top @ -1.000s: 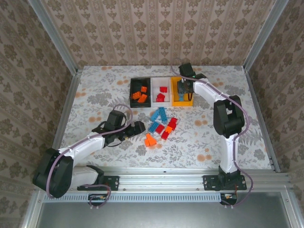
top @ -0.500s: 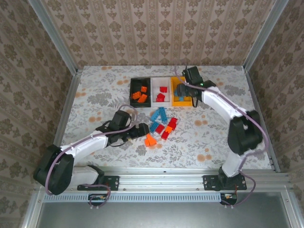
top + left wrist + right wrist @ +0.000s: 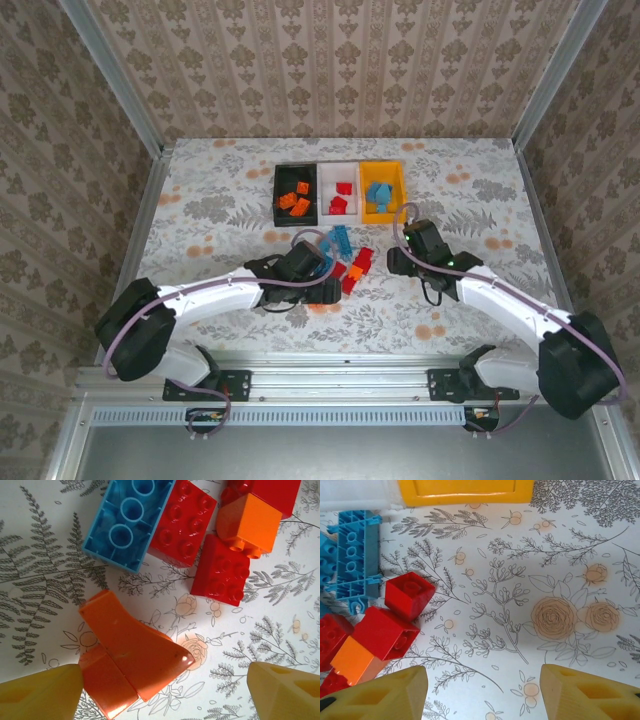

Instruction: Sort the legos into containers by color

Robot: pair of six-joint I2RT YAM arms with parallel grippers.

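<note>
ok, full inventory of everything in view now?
bins: 3, side by side at far centre: black bin, white bin, yellow bin
binned legos: orange about 3 in black, red about 3 in white, blue few in yellow
loose legos: orange 3, red about 4, blue at least 2, pile mid-table
table: 1, floral print
left gripper: open, straddling two orange legos
right gripper: open, over bare table right of pile

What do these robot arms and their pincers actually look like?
The left arm and right arm have white links, bulky black joints and a thin lilac-grey cable alongside each. The left fingers and right fingers are yellow wedges.
</note>
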